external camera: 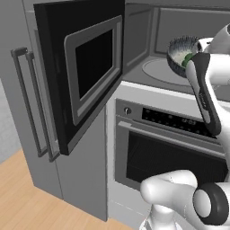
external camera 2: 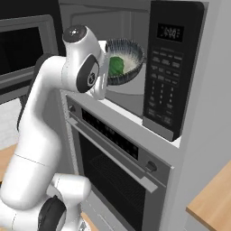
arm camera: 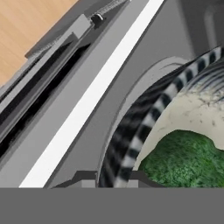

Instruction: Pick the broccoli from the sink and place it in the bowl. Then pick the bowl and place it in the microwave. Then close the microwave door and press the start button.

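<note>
Broccoli, a bright-green lumpy floret, lies inside the round dark blue-grey ribbed bowl with its speckled whitish lining. The bowl hangs tilted at the open mouth of the dark grey built-in microwave, above its pale round turntable. The two-finger gripper appears pinched on the bowl's striped rim, its dark tips straddling the wall. A rim grip on a tilted bowl looks risky: the floret could roll out, or the smooth hard rim could slip or knock the cavity's edge. The black microwave door with its grey-framed glass window stands wide open.
</note>
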